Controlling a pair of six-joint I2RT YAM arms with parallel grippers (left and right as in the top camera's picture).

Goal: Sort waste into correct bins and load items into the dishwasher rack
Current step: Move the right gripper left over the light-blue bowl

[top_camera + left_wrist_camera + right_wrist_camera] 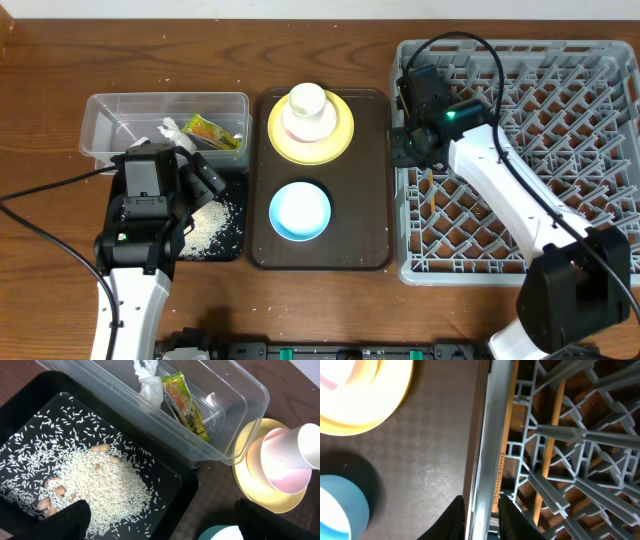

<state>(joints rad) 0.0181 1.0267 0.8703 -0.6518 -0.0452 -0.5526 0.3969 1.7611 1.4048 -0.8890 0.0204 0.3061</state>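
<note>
Plainly the dishwasher rack is the bulky, stiff piece. It fills the right side of the wooden table, and the right gripper has its jaws close together above the rack's left rim, holding nothing. The brown tray carries the crockery. The yellow plate looks flat and slick, best taken by its edge. The pinkish-white bowl and white cup stacked on it may topple, so the cup's wall comes first. The light-blue bowl offers a rim. The left gripper hangs spread wide over the black bin and its rice. The rack's cells stand unfilled, leaving room.
</note>
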